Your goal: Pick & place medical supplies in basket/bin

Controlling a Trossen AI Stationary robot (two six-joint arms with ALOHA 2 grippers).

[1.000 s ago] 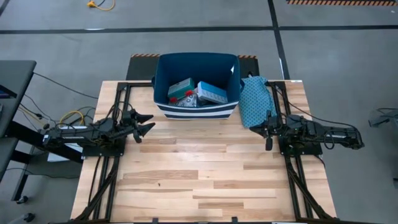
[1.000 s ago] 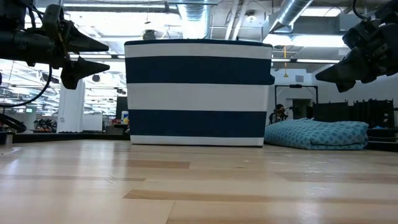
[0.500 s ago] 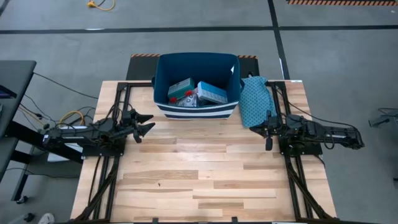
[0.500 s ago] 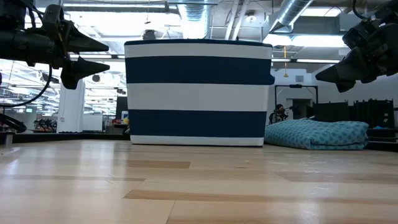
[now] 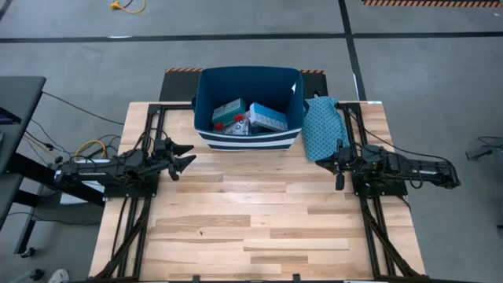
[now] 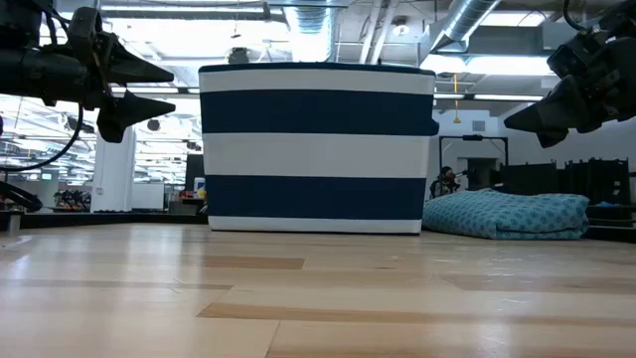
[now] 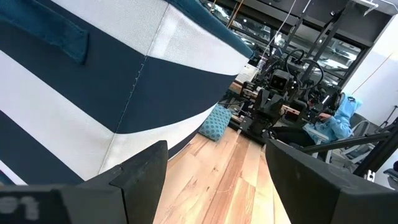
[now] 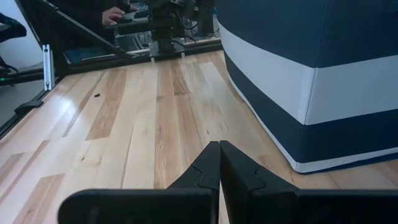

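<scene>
Supplies in navy striped bin (image 5: 248, 138); both arms idle
Left gripper (image 5: 187, 156) jaws spread, empty, bin just beyond its tips; right gripper (image 5: 339, 174) jaws pressed together, teal cloth bag (image 5: 321, 126) just beside it.

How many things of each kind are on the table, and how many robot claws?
Striped navy bin: 1, with supplies inside, too jumbled to count
Teal patterned cloth bag: 1
Robot claws: 2, left gripper open, right gripper shut
Total: 4
</scene>
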